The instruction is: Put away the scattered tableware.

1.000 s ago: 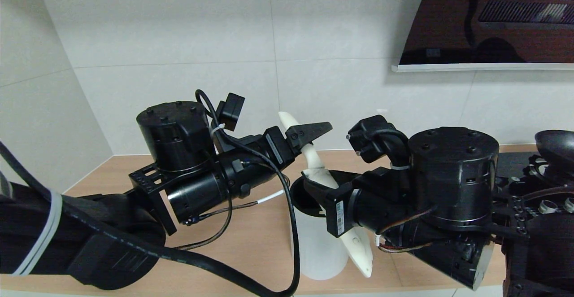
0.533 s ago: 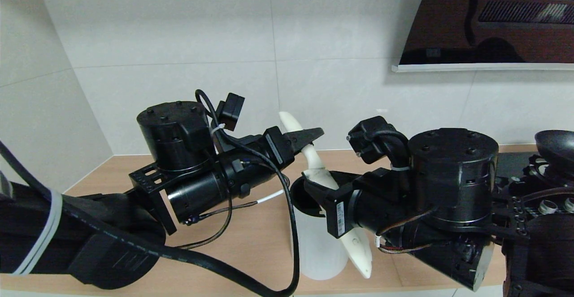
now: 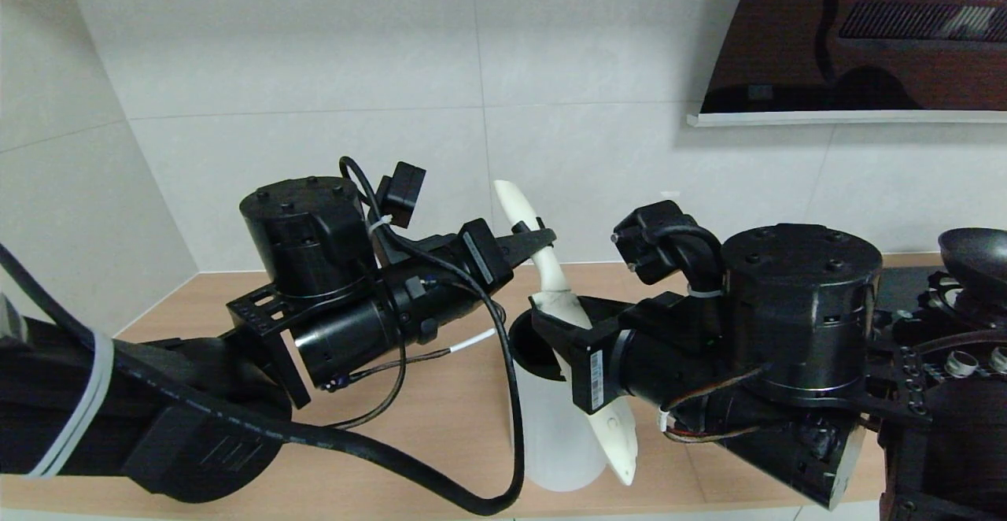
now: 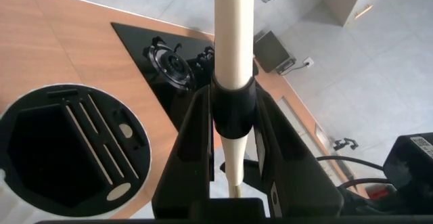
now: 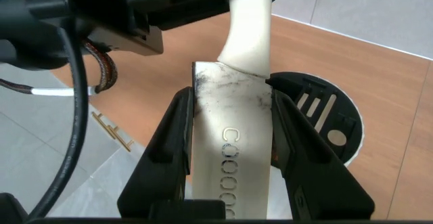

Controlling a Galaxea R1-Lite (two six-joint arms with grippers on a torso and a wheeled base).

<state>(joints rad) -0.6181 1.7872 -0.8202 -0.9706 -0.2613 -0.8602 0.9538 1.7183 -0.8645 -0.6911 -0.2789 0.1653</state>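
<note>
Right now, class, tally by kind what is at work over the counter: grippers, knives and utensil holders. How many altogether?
grippers: 2, left gripper and right gripper
white knife: 1
white utensil holder: 1
total: 4

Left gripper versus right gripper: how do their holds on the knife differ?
The left gripper clamps the knife by its slim cream handle, higher up. The right gripper clamps the wider white blade, lower, near the holder. Both are shut on the same tilted knife.
</note>
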